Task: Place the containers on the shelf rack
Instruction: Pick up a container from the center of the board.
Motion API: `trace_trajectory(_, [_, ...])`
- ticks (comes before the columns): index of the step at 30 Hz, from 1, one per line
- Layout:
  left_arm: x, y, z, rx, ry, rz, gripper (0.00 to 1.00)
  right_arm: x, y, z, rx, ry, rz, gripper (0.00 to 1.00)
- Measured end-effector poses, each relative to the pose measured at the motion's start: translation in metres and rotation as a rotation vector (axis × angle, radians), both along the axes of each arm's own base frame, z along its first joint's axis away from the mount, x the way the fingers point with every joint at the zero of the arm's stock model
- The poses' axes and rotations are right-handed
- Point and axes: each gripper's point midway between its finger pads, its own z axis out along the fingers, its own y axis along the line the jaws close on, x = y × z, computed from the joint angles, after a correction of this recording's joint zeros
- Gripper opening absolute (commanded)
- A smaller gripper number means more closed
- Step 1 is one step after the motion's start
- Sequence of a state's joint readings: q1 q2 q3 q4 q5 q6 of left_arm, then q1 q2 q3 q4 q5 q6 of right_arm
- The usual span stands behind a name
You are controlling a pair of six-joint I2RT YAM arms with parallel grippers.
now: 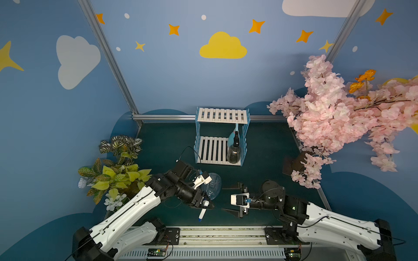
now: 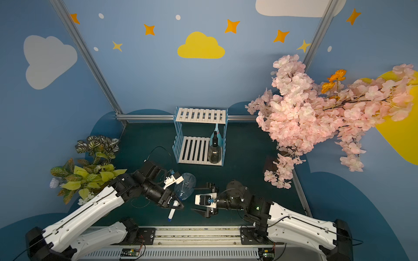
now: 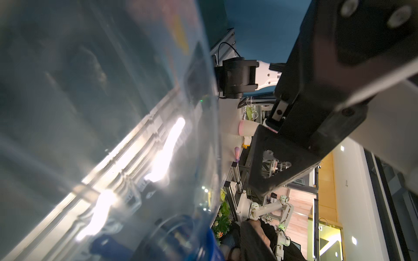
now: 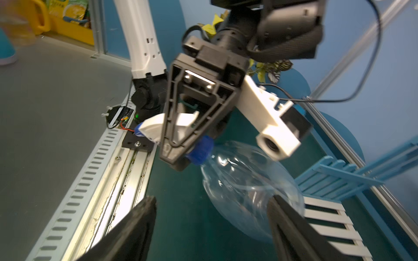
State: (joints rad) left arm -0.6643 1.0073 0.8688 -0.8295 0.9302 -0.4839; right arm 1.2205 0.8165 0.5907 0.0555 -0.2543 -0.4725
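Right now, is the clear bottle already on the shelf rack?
No, the left gripper holds the clear bottle in front of the shelf rack.

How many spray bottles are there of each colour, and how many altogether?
Light-blue bottle: 1
Dark smoky bottle: 1
Clear bottle: 1
Total: 3

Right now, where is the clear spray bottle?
In a top view the clear spray bottle is tipped over in the left claw, gripped at its neck, in front of the shelf rack and just left of the open right claw.
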Motion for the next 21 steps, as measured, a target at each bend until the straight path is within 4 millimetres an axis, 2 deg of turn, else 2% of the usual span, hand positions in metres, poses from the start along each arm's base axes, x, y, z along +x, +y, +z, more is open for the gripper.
trace_trajectory(3, [-0.002,-0.003,0.002,-0.017,0.010,-0.023,0.41,-0.009,0.011,-0.007,-0.037,-0.043,0.050,0.74])
trace_trajectory(7, [-0.005,-0.004,0.002,-0.029,0.020,-0.045,0.41,-0.008,0.018,-0.016,-0.065,-0.081,0.055,0.68])
trace_trajectory(15, [-0.007,-0.007,0.006,-0.056,0.037,-0.068,0.42,0.003,0.033,-0.010,-0.013,-0.162,0.020,0.57])
trace_trajectory(21, [-0.005,-0.009,0.007,-0.066,0.039,-0.063,0.43,0.002,0.040,-0.013,-0.010,-0.202,0.038,0.52])
